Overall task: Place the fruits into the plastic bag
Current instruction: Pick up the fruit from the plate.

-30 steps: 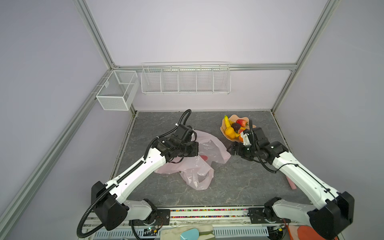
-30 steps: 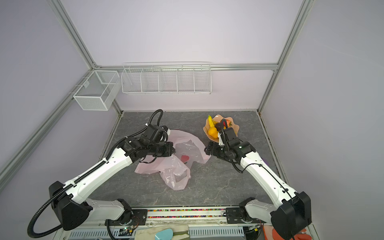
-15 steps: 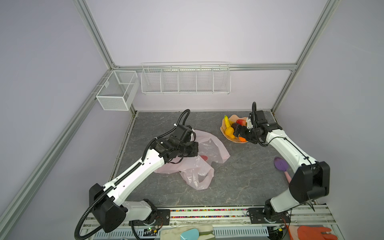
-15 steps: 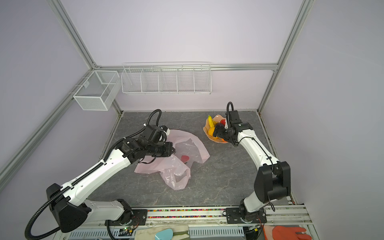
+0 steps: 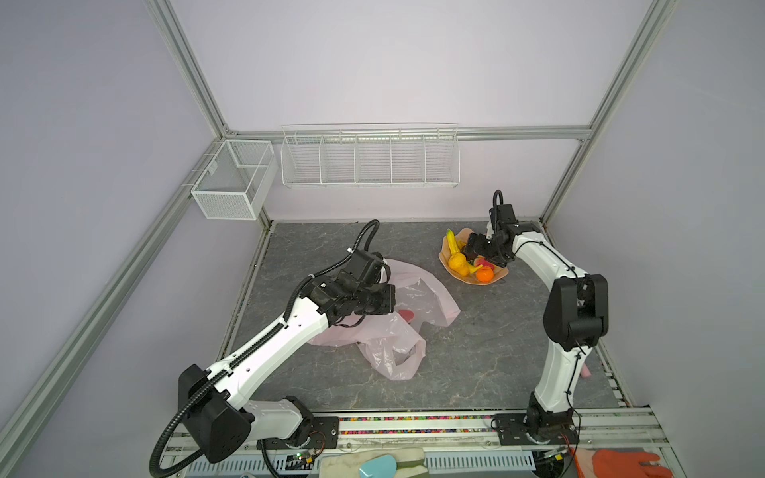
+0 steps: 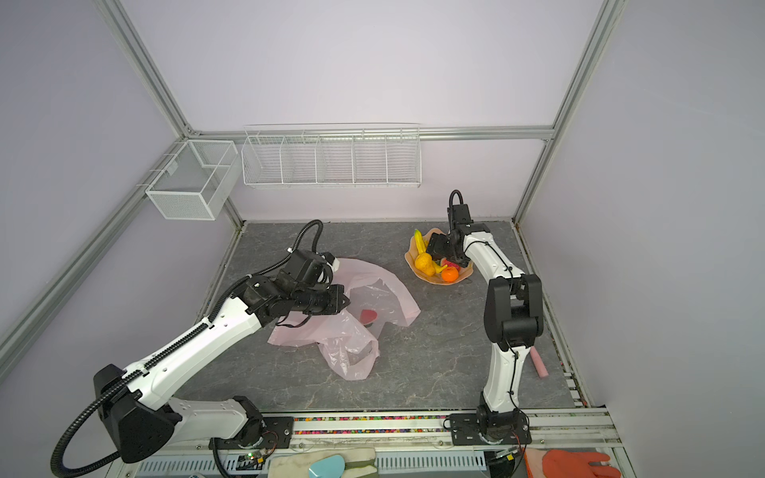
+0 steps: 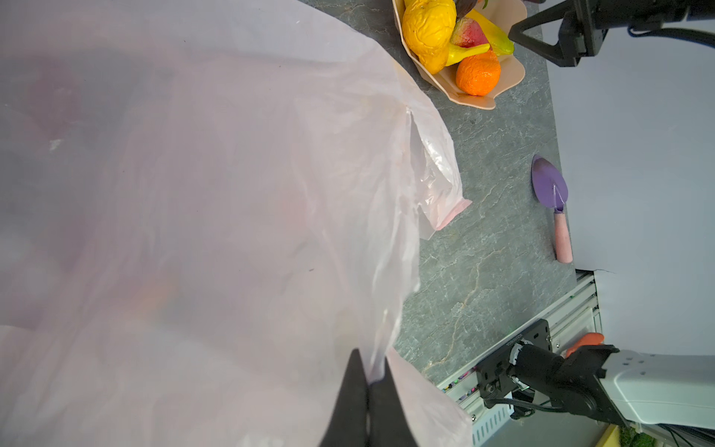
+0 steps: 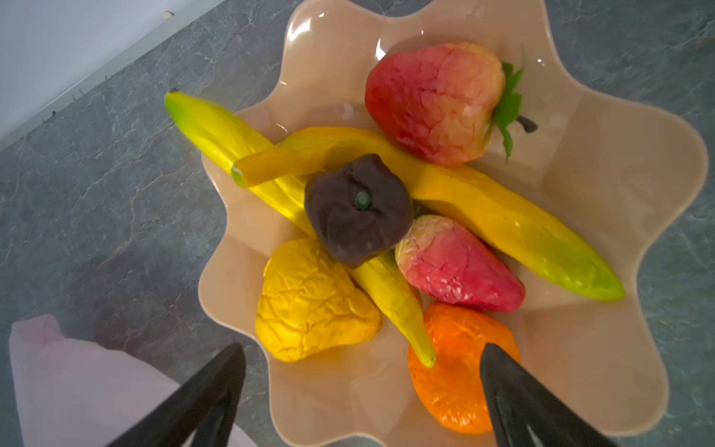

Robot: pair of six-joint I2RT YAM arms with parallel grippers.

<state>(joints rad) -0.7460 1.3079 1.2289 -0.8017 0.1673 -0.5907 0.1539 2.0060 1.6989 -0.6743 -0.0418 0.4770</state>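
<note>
The pale pink plastic bag lies crumpled mid-table, with one red strawberry showing through it. My left gripper is shut on the bag's edge and holds it up. The other fruits sit in a peach scalloped bowl: two bananas, a pear, a tangerine, a dark fruit and two strawberries. My right gripper hangs open just above the bowl, with nothing between its fingers.
A purple trowel with a pink handle lies by the right wall, behind my right arm. White wire baskets and a mesh box hang on the back and left walls. An orange glove lies beyond the front rail.
My right arm has swung back from beside the bag to the bowl, and its open gripper now hangs over the fruits. The left gripper has stayed shut on the bag.
</note>
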